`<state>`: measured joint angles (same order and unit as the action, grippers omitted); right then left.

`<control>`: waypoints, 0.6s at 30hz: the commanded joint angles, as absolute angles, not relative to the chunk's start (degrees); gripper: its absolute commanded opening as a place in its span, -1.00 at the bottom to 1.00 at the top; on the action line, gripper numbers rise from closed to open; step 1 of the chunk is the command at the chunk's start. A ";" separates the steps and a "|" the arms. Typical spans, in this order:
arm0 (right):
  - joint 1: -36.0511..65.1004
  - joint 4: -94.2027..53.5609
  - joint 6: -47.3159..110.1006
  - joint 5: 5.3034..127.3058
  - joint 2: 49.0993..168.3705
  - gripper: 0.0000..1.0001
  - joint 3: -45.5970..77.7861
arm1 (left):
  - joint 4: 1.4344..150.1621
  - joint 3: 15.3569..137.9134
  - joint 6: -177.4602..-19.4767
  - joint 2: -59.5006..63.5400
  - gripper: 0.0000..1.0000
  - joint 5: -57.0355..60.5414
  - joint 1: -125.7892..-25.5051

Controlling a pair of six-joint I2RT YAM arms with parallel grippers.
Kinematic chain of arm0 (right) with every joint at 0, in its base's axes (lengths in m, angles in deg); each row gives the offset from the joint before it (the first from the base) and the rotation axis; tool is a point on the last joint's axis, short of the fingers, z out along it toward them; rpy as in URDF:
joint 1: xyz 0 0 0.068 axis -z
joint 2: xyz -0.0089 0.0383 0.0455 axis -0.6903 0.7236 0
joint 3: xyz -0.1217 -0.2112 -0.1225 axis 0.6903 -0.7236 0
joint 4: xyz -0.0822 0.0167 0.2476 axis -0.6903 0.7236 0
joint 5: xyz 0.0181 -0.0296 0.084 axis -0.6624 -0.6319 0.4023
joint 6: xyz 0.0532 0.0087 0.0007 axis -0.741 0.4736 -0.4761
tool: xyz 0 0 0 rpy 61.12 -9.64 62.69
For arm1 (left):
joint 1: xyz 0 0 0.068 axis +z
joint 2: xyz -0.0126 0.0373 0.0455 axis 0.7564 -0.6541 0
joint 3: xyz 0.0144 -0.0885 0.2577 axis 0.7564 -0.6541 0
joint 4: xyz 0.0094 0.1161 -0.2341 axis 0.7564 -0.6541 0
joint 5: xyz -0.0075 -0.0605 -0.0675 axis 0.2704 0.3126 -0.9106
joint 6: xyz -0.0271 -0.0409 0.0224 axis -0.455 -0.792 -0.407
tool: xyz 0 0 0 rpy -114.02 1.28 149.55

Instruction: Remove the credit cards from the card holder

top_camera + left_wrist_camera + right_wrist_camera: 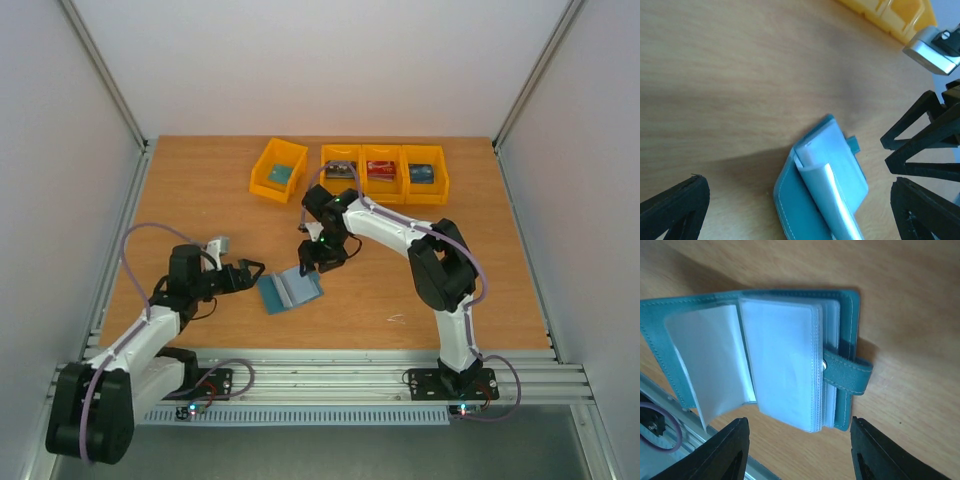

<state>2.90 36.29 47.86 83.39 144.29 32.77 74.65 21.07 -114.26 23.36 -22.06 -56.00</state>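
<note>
Wooden table (480,300), white walls (300,60); card holder (288,291)

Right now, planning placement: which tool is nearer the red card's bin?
Right: right tool hovers off the bin's near left corner; left tool farther, beyond the card holder.

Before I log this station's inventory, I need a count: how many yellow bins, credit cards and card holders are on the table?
yellow bins: 4
credit cards, one lying in each bin: 4
card holder, open, no card showing in it: 1
Total: 9
</note>
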 commanded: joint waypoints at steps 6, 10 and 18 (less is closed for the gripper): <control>0.51 30.15 43.25 90.58 149.10 0.03 29.65 | 75.57 24.96 -109.08 13.24 0.99 -28.06 -60.57; 0.42 27.96 41.33 92.88 151.75 -0.05 31.85 | 77.42 26.59 -107.46 8.25 0.99 -29.93 -62.56; 0.60 28.61 43.63 98.18 152.63 -0.19 35.46 | 77.31 27.67 -106.32 5.40 0.25 -27.01 -63.88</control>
<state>0.84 29.43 42.83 93.75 152.42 33.32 75.06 26.27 -107.47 5.55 -27.70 -63.52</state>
